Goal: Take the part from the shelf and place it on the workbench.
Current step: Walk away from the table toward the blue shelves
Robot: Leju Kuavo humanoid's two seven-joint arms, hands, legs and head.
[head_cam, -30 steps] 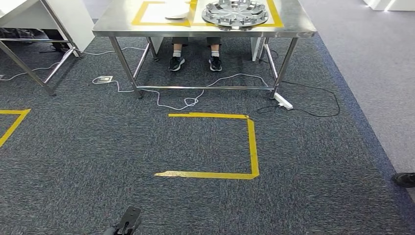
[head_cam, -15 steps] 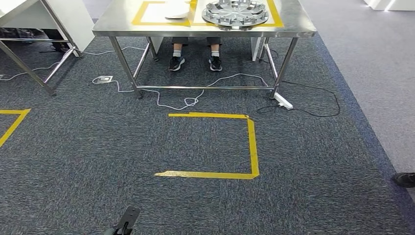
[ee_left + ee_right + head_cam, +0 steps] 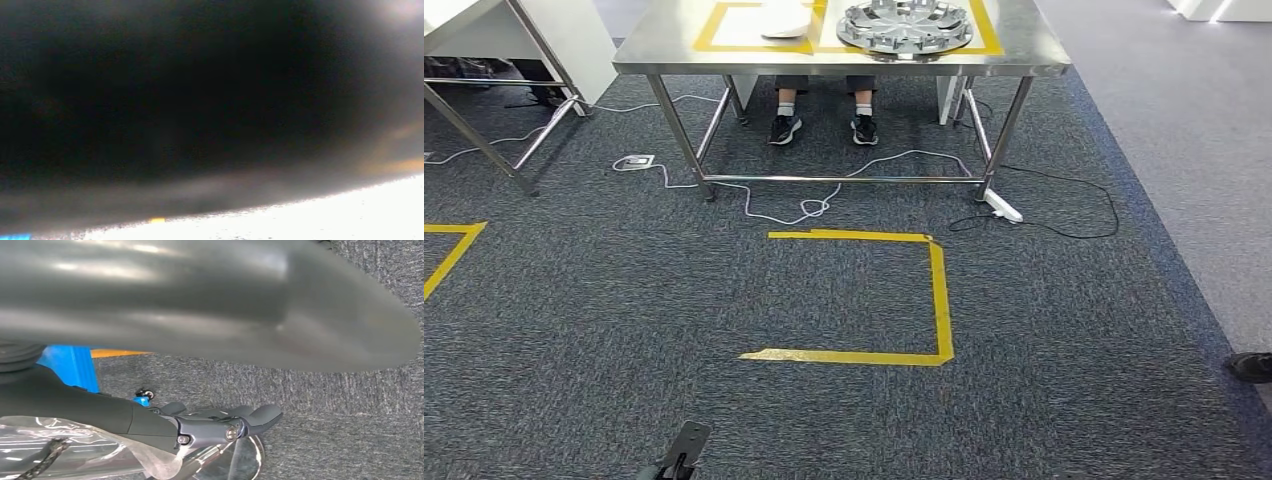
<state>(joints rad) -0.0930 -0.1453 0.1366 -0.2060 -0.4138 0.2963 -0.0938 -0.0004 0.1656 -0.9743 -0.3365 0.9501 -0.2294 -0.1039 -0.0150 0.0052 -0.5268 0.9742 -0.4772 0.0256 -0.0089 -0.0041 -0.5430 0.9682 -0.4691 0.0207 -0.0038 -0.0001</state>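
The round silver part (image 3: 904,25) lies flat on the desk (image 3: 664,45), far ahead of the fingers (image 3: 260,417). It is round, so it has no long side, and its face points up.

The right hand (image 3: 210,427) hangs low over the carpet. Its fingers are stretched out and I think they hold nothing. I cannot tell how the left fingers are.

If the robot walks to the desk, it could trip on the cables (image 3: 804,208). It could also bump the person's shoes (image 3: 786,128).
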